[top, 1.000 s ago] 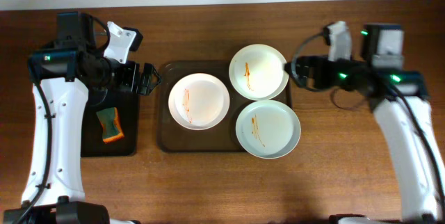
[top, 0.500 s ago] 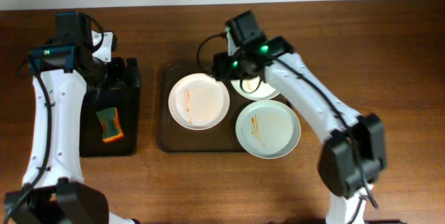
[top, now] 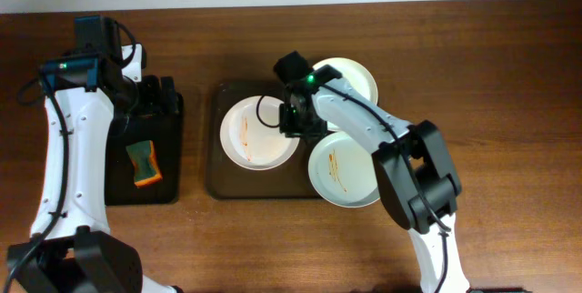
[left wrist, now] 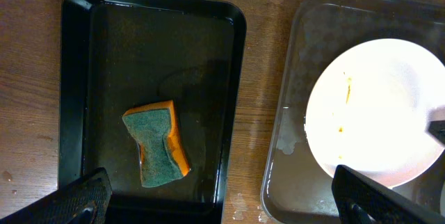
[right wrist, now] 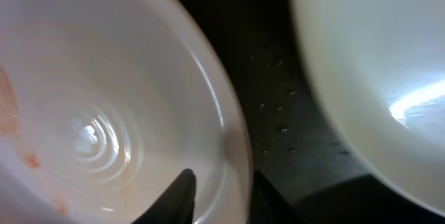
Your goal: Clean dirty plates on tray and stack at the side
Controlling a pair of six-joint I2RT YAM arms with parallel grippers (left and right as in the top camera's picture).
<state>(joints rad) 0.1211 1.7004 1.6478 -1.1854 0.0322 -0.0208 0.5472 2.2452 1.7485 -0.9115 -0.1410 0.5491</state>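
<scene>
Three plates lie on the dark brown tray (top: 216, 184), each with orange-red streaks: a left plate (top: 255, 134), a back plate (top: 350, 79) and a front plate (top: 350, 170). My right gripper (top: 293, 122) is at the left plate's right rim. In the right wrist view the right gripper (right wrist: 226, 193) has one finger inside the left plate (right wrist: 104, 113) and the other outside the rim, jaws narrow around it. Another plate (right wrist: 375, 64) lies to the right. My left gripper (top: 168, 102) hangs wide open over the black tray's far end, holding nothing.
A narrow black tray (top: 123, 193) lies left of the brown tray, with a green and orange sponge (top: 143, 163) on it. The left wrist view shows the sponge (left wrist: 158, 144), the black tray (left wrist: 97, 43), the brown tray's corner (left wrist: 292, 175) and the left plate (left wrist: 375, 106).
My right arm swung in from the right, past the back plate, down to the left plate's right rim, and its jaws narrowed round it. The left gripper moved sideways and a little lower over the black tray.
</scene>
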